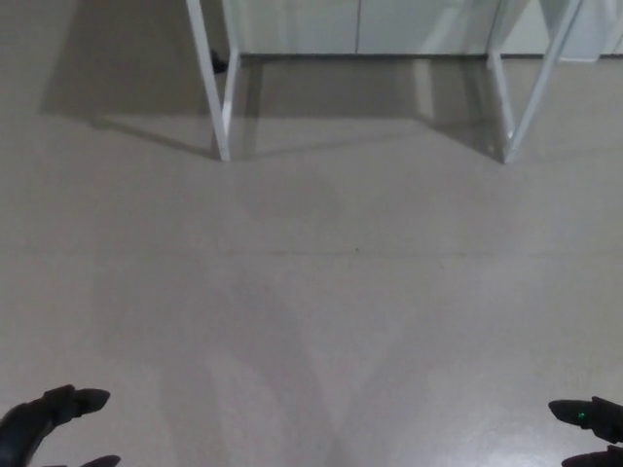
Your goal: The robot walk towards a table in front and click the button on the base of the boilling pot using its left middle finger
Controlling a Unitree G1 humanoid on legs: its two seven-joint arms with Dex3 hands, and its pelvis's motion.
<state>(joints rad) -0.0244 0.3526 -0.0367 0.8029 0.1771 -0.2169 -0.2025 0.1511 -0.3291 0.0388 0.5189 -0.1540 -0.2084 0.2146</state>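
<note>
The head view looks down at a bare grey floor. At the top stand the white legs of a table (222,97), its top cut off by the picture's edge. No pot, base or button shows. My left hand (44,428) pokes in at the bottom left corner, its black fingers spread with nothing in them. My right hand (592,430) shows at the bottom right corner, fingers apart and empty, a small green light on it. Both hands hang low and well short of the table legs.
A second white table leg (508,117) stands at the upper right with a slanted brace (545,78). Behind the legs runs a white wall or cabinet front (360,27). The legs' shadows fall across the floor (321,282) between me and the table.
</note>
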